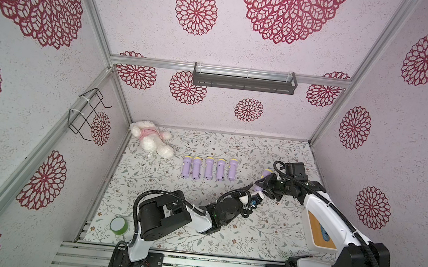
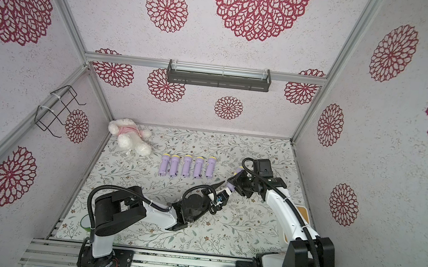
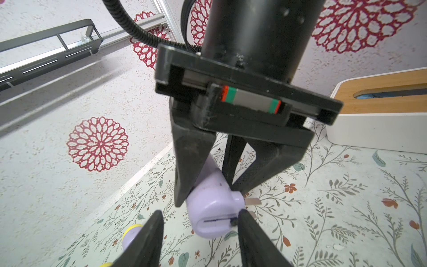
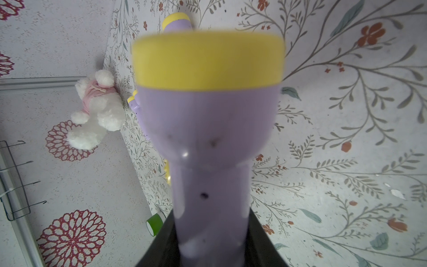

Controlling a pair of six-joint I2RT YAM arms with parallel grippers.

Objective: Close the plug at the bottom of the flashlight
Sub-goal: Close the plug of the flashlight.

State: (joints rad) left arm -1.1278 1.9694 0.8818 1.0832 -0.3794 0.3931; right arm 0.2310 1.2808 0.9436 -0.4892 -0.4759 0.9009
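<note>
My right gripper [image 4: 211, 242] is shut on the body of a purple flashlight [image 4: 208, 115] with a yellow head, holding it tilted above the table. It shows in both top views [image 1: 258, 187] [image 2: 229, 186]. In the left wrist view the flashlight's bottom end [image 3: 215, 208] faces the camera, and the plug's metal prongs [image 3: 253, 201] stick out at one side. My left gripper [image 3: 198, 233] is open around that end. One of its fingertips [image 3: 240, 217] touches the base beside the prongs; the other stands apart. In a top view the left gripper [image 1: 253, 193] sits just below the right gripper [image 1: 265, 184].
Several more purple flashlights [image 1: 208, 168] lie in a row at mid-table. A white plush toy [image 1: 151, 138] lies in the back left corner. A green tape roll [image 1: 118, 225] sits front left. A white box with a wooden lid [image 3: 381, 108] stands at the right wall.
</note>
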